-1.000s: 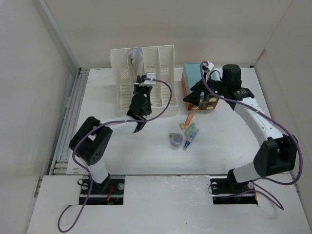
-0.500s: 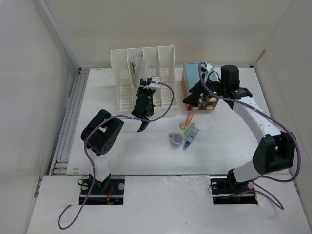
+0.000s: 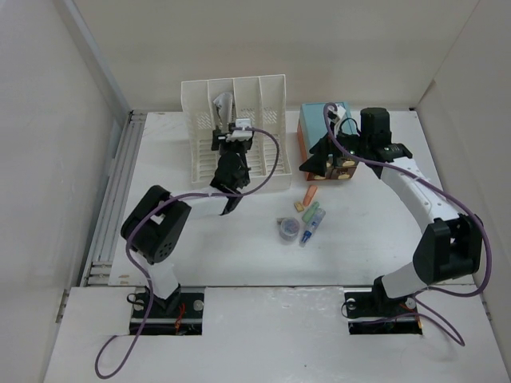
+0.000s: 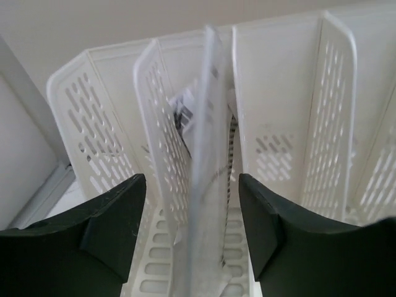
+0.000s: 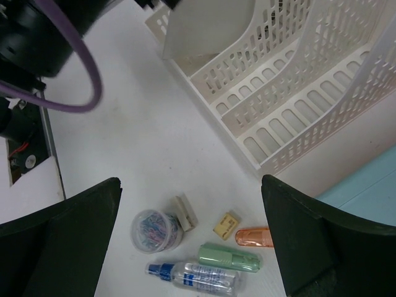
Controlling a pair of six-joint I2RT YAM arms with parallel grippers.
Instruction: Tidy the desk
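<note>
The desk [image 3: 239,247] was seen spread across the whole top view, white and matte, with a grey rail along its left edge and both arm bases bolted at its near side. A white slotted rack [image 3: 271,96] was stood at the far side of the desk, left of centre. A teal box [image 3: 318,120] was placed just right of it, also by the far edge.

A thin translucent sheet [image 4: 207,124] was stood upright in the rack's second slot from the left. The left gripper [image 4: 189,185] was held at the rack's front, released, its dark fingers [image 4: 111,235] spread on either side of the sheet with a gap left at each side, so the sheet was not clamped. The right gripper [image 5: 190,182] was held over the front of the box, spread wide, with nothing between its jaws.

Small items were gathered on the desk in front of the box and well apart from the rack. A clear spray bottle [image 5: 198,277] was laid on its side, with a green marker [image 5: 229,257] just beside it and an orange one [image 5: 253,236] next to that. A round jar [image 5: 154,230] of coloured clips was stood left of the bottle. A yellow eraser [image 5: 226,224] and a pale block [image 5: 184,212] were laid near the jar.
</note>
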